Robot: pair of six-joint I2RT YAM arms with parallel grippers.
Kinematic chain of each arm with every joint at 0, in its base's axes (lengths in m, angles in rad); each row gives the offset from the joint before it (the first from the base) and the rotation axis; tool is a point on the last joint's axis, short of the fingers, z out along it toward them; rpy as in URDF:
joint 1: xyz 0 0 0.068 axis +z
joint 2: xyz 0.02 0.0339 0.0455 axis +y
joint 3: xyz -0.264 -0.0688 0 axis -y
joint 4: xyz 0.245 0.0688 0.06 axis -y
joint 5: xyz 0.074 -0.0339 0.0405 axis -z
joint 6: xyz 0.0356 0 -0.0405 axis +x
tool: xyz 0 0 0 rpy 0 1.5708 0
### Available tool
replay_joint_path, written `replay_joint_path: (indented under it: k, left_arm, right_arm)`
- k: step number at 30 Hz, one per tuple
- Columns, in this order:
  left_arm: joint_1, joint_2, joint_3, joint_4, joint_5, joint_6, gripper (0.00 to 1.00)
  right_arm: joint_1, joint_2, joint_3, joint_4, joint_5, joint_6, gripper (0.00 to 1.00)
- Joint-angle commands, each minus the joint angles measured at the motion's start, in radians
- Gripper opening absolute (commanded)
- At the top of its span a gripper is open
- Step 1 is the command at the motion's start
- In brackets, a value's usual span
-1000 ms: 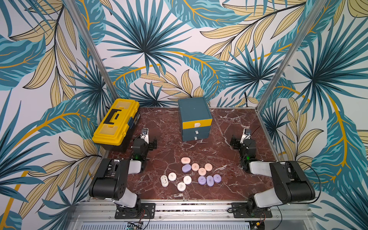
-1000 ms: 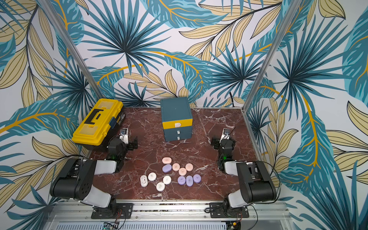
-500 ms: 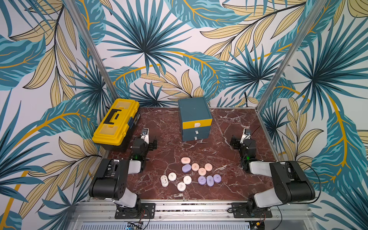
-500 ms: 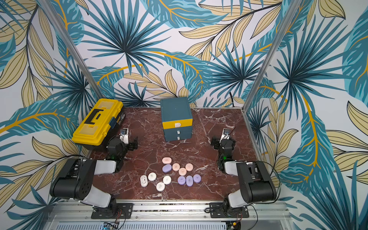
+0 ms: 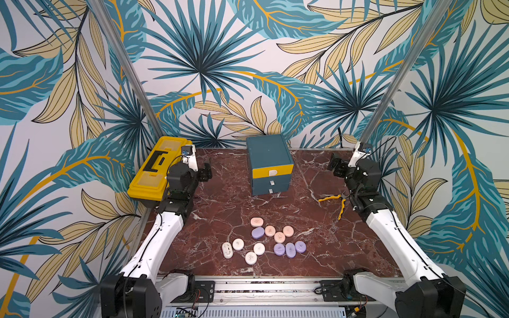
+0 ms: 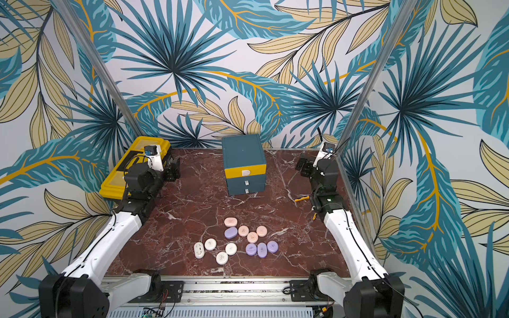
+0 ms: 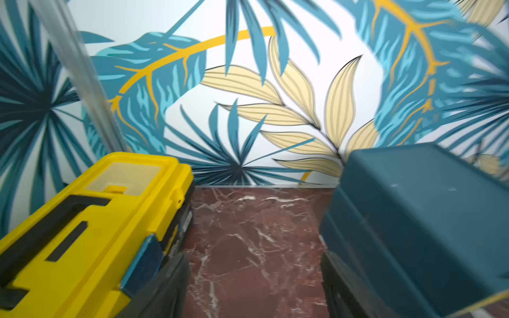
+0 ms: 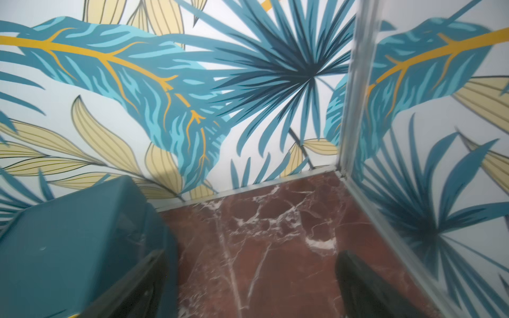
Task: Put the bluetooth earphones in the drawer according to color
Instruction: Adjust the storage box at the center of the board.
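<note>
The twelve earphone cases (image 5: 270, 230) lay loose on the near middle of the red marble counter (image 5: 225, 198), well apart from both tools. Four white cases (image 5: 238, 244) were to the left and four peach-pink cases (image 5: 279, 237) farther back. Three lilac cases (image 5: 290, 250) sat in a close row to the right, and a fourth lilac case (image 5: 257, 233) lay beside the pink ones. The teal three-drawer cabinet (image 5: 268, 154) stood at the far middle, its yellow top drawer (image 5: 272, 172) and two teal lower drawers (image 5: 271, 187) all shut. The left tool (image 5: 205, 174) hovered between the cabinet and the yellow toolbox (image 5: 157, 168) at far left, jaws apart, with only bare counter between them in the wrist view. The right tool (image 5: 334, 166) hung at far right, jaws spread wide and empty. Yellow-handled pliers (image 5: 329, 198) lay beside the right arm.
</note>
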Motion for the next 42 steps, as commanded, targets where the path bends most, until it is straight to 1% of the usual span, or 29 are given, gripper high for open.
replay_joint_path:
  k: [1,4,8,11,14,16,20,21,22,23,25,30,35,38,42]
  left_arm:
    - [-0.035,0.0,0.083,-0.385,0.164,-0.117,0.76]
    - [-0.092,0.034,0.134,-0.427,0.222,-0.168,0.73]
    - [-0.156,0.126,0.175,-0.368,0.314,-0.279,0.73]
    - [-0.182,0.22,0.216,-0.302,0.387,-0.358,0.73]
    - [-0.199,0.302,0.275,-0.254,0.413,-0.399,0.72]
    - [-0.207,0.341,0.308,-0.25,0.393,-0.418,0.67]
    - [-0.211,0.394,0.334,-0.246,0.34,-0.443,0.46]
    - [-0.211,0.407,0.339,-0.244,0.332,-0.45,0.39]
    - [-0.212,0.417,0.341,-0.238,0.333,-0.456,0.37]
    - [-0.211,0.427,0.34,-0.22,0.342,-0.469,0.36]
    - [-0.216,0.436,0.339,-0.188,0.354,-0.499,0.38]
    - [-0.232,0.447,0.393,-0.164,0.366,-0.528,0.51]
    - [-0.236,0.506,0.447,-0.114,0.403,-0.576,0.6]
    - [-0.24,0.549,0.478,-0.067,0.428,-0.616,0.62]
    - [-0.25,0.651,0.585,-0.105,0.448,-0.611,0.64]
  right_arm:
    - [0.073,0.061,0.071,-0.455,-0.183,0.115,1.0]
    - [0.115,0.1,0.126,-0.494,-0.301,0.166,1.0]
    - [0.137,0.191,0.204,-0.521,-0.391,0.187,0.99]
    - [0.137,0.259,0.266,-0.527,-0.41,0.198,0.99]
    - [0.137,0.311,0.312,-0.529,-0.373,0.219,0.95]
    - [0.135,0.34,0.333,-0.529,-0.32,0.235,0.88]
    - [0.126,0.405,0.375,-0.522,-0.277,0.274,0.74]
    - [0.124,0.42,0.389,-0.516,-0.279,0.283,0.73]
    - [0.121,0.434,0.401,-0.508,-0.287,0.287,0.72]
    - [0.12,0.449,0.416,-0.499,-0.305,0.29,0.73]
    - [0.12,0.477,0.455,-0.492,-0.33,0.291,0.75]
    - [0.12,0.552,0.563,-0.49,-0.371,0.279,0.82]
    - [0.12,0.634,0.661,-0.49,-0.44,0.281,0.87]
    - [0.12,0.695,0.722,-0.49,-0.488,0.287,0.88]
    - [0.121,0.765,0.795,-0.511,-0.517,0.293,0.88]
